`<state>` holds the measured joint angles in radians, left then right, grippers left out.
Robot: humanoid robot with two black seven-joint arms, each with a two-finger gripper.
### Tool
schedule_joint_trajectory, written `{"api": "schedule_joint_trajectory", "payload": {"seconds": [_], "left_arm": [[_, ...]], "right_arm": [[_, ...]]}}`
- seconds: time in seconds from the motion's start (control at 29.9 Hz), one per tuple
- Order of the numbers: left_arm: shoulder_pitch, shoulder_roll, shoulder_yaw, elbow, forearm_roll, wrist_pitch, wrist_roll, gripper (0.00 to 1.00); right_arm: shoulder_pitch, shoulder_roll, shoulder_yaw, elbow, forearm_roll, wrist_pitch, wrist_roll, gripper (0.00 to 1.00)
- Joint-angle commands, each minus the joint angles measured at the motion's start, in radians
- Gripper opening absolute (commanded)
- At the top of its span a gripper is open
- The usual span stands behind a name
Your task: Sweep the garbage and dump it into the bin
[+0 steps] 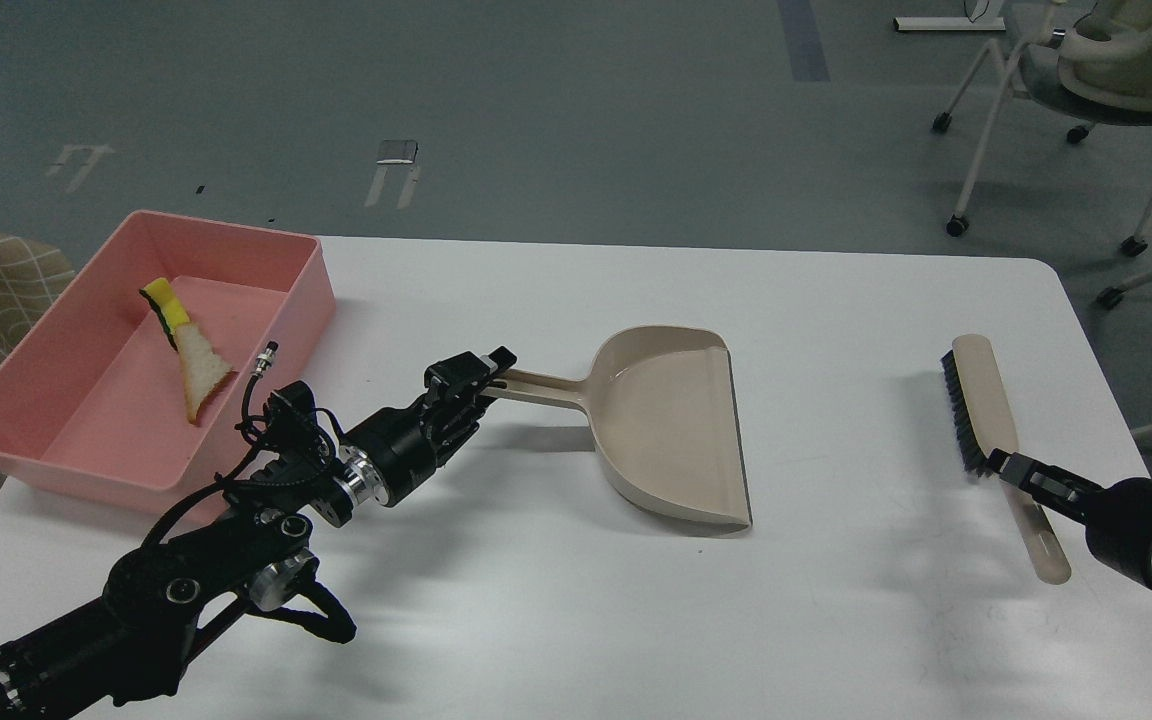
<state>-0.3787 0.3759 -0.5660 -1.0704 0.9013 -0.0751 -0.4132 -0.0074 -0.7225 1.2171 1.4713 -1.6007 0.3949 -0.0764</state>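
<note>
Yellow sponge (164, 302) and pale slice (201, 371) inside pink bin (66, 470) at white table's (536, 620) left edge; left gripper (484, 378) clamped on dustpan (671, 425), right gripper (1011, 468) on brush (981, 400); grey floor (536, 110) beyond.

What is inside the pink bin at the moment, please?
The pink bin holds a yellow sponge piece and a bread slice, touching end to end. Its near wall hides part of the floor.

White table (556, 620) bears pink bin (11, 395); beige dustpan (671, 430); hand brush (986, 405).
</note>
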Motion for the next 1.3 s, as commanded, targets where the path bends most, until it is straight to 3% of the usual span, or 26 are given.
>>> {"api": "schedule_joint_trajectory", "payload": {"seconds": [0.0, 0.17, 0.53, 0.6, 0.8, 1.07, 1.27], "left_arm": [[0.000, 0.003, 0.000, 0.000, -0.009, 0.000, 0.004, 0.78], [-0.002, 0.020, -0.003, 0.000, -0.015, -0.003, 0.010, 0.94], [-0.022, 0.095, -0.023, -0.003, -0.018, -0.009, 0.010, 0.96], [-0.023, 0.106, -0.025, -0.006, -0.021, -0.011, 0.010, 0.96], [-0.071, 0.159, -0.025, -0.010, -0.085, -0.011, 0.011, 0.96], [-0.135, 0.273, -0.028, -0.023, -0.240, -0.018, 0.002, 0.97], [-0.147, 0.284, -0.084, -0.023, -0.377, -0.020, 0.005, 0.98]], "right_arm": [[0.000, 0.014, -0.001, 0.000, 0.001, -0.001, 0.000, 0.34], [0.000, 0.023, 0.001, 0.000, 0.001, -0.002, 0.000, 0.47], [0.003, 0.021, 0.021, 0.003, 0.005, -0.010, 0.000, 0.56], [0.004, 0.023, 0.027, 0.006, 0.007, -0.013, 0.000, 0.62], [0.004, 0.047, 0.166, 0.015, 0.010, -0.013, -0.002, 0.96], [0.099, 0.135, 0.374, 0.038, 0.054, -0.013, -0.009, 0.99], [0.250, 0.291, 0.424, -0.006, 0.188, -0.037, -0.011, 1.00]]}}
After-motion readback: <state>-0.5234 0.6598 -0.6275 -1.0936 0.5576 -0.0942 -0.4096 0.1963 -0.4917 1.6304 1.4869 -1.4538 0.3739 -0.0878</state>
